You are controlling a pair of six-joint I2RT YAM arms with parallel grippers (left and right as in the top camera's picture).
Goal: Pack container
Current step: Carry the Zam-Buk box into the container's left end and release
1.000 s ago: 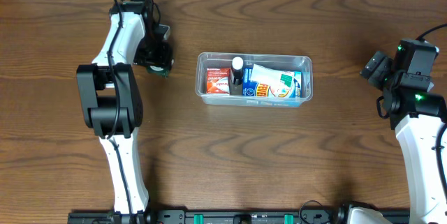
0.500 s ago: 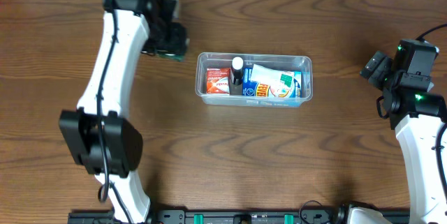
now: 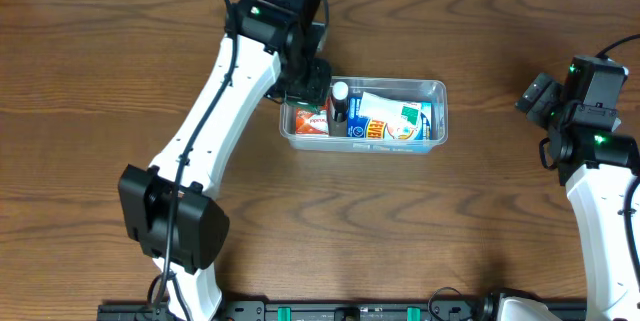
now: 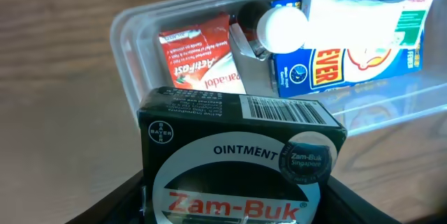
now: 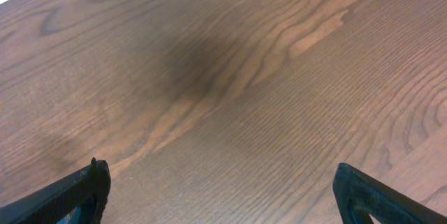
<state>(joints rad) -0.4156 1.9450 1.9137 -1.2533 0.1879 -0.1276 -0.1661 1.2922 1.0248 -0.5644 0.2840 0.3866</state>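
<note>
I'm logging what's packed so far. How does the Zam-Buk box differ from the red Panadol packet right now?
The Zam-Buk box is dark with a white oval label; the red Panadol packet is red and white. The Zam-Buk box is held by the left gripper over the container's left end; the Panadol packet already lies inside it. Both are small printed medicine packs.

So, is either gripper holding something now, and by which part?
The left gripper holds the Zam-Buk ointment box by its lower sides; the right gripper is open and empty.
</note>
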